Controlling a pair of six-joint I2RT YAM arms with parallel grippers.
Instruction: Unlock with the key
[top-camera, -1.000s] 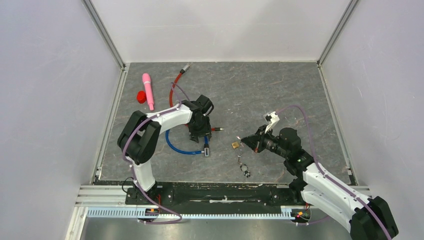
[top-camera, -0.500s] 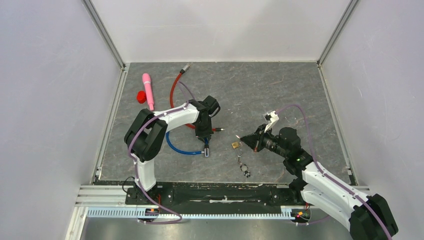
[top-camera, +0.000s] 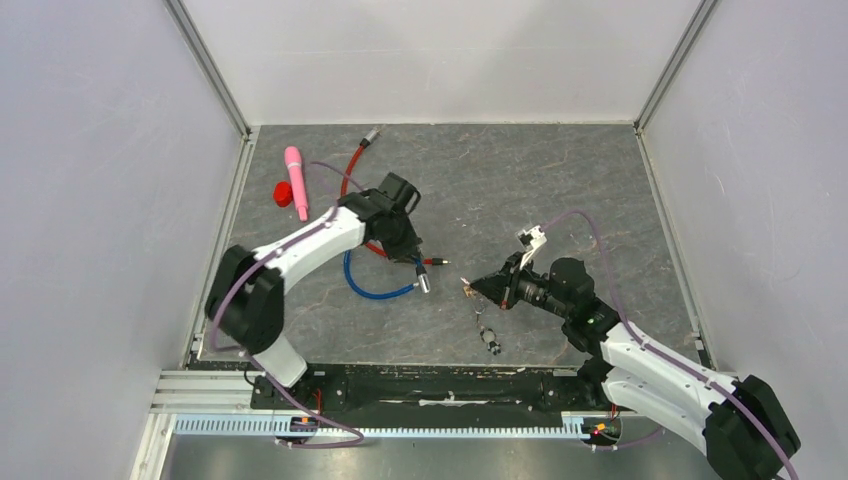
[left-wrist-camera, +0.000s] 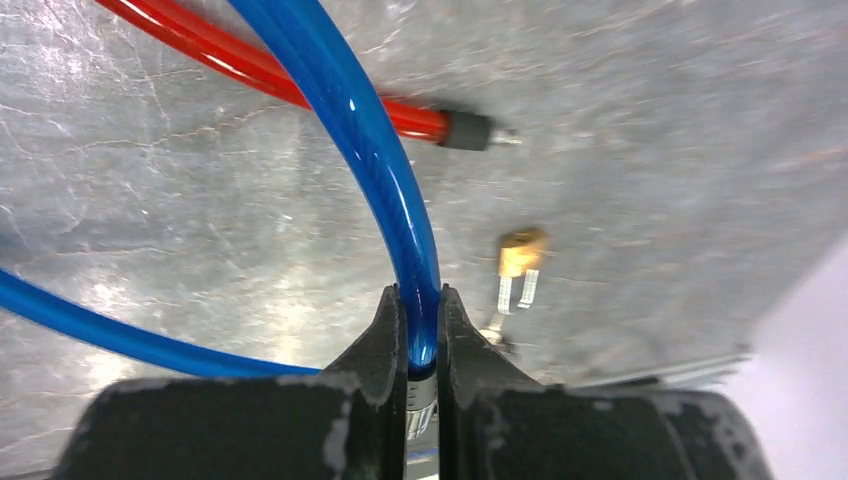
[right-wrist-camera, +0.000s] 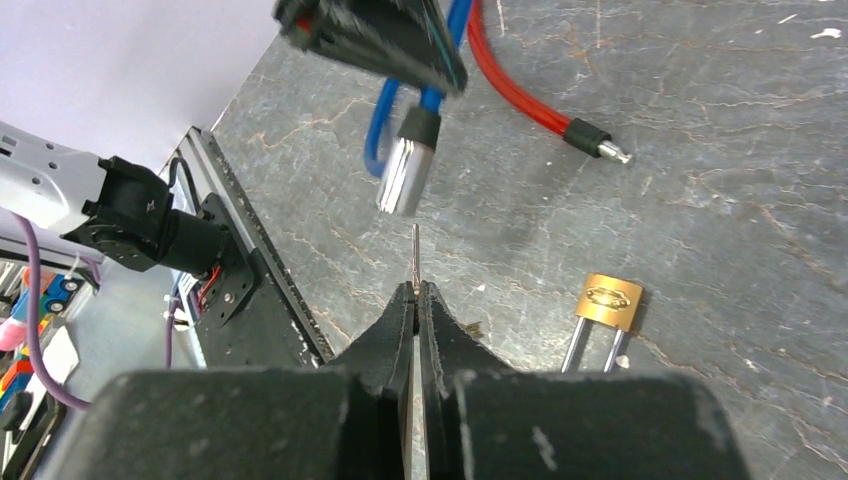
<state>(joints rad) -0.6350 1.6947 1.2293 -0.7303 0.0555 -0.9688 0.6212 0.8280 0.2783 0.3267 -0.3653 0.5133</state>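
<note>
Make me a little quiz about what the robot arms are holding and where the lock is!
1. True or false: the left gripper is shut on the blue cable.
2. What does the right gripper pinch? A) key B) pink stick C) red cap
3. Fill in: the brass padlock lies on the ___.
Key: 1 true; 2 A; 3 table.

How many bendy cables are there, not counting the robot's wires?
2. The red metal-tipped cable lies back left; the blue metal-tipped cable loops nearer, pinched by the left fingers.
</note>
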